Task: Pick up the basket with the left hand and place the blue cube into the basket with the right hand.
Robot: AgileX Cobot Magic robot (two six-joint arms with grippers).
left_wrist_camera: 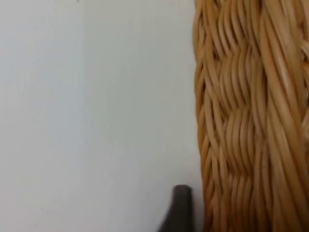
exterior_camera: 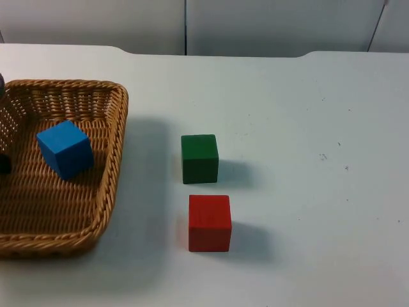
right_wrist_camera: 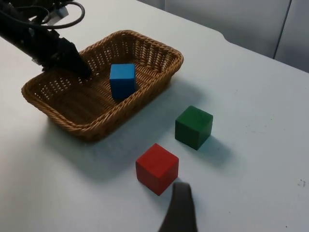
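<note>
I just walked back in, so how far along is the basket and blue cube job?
The placing looks done: the blue cube lies inside the basket. The left gripper is at the basket's far rim, apparently letting go of it. The green cube and red cube sit on the table. Nothing obvious remains.

Lab-type test station: bare white table top [exterior_camera: 307, 128], grey partition wall [exterior_camera: 255, 25], plain coloured test cubes.

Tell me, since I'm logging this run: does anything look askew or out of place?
Nothing is spilled or damaged. The blue cube sits tilted inside the basket, which the left gripper is releasing at its rim.
</note>
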